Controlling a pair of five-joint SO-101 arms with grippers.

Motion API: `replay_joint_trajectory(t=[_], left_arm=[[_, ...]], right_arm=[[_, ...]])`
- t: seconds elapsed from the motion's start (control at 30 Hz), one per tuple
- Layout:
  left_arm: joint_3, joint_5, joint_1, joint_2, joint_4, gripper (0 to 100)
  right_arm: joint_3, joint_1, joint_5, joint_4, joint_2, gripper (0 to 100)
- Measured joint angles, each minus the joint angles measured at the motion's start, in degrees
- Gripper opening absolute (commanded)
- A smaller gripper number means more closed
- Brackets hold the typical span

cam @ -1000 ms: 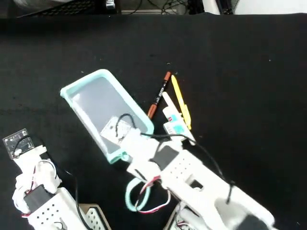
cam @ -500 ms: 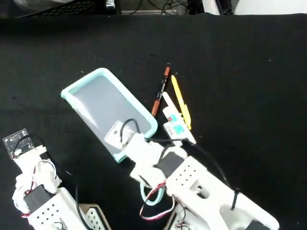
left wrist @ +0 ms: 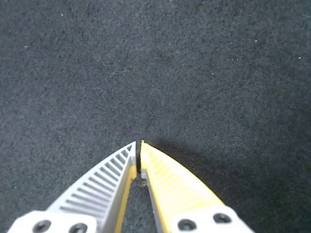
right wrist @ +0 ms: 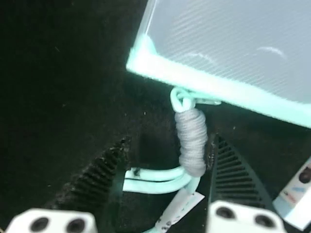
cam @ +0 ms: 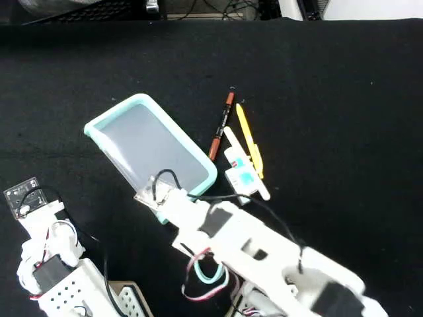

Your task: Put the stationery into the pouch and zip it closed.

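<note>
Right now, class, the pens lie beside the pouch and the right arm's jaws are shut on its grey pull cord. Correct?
No: the right wrist view shows those jaws open, with the grey pull cord between them. The pens do lie beside the pouch.

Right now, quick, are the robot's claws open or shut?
Left gripper: shut, holding nothing.
Right gripper: open around the strap of the pouch.

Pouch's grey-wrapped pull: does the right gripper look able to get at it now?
Probably yes. The right gripper is open, and the grey-wrapped pull at the pouch corner lies between its fingers, close to one; only the teal loop and a white tag share the gap.
</note>
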Motion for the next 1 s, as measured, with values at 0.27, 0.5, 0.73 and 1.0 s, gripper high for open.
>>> replay_joint_trajectory(t=[0.27,0.5,0.73,1.0], left_arm=[[0.0,0.0,0.0,0.0,0.0,3],[0.0,0.0,0.5,0.0,-2.2,3],[0.0,0.0,13.7,0.0,-19.8,3],[-5.8,11.1,31.6,0.0,-16.6,14]], right_arm=[[-8.9,8.1,0.1,-0.6,13.7,1.5],[-10.7,9.1,0.4,1.3,9.5,1.1],[-12.1,9.5,6.3,2.3,-6.2,1.2],[-17.7,9.6,11.0,2.3,-14.5,1.2]])
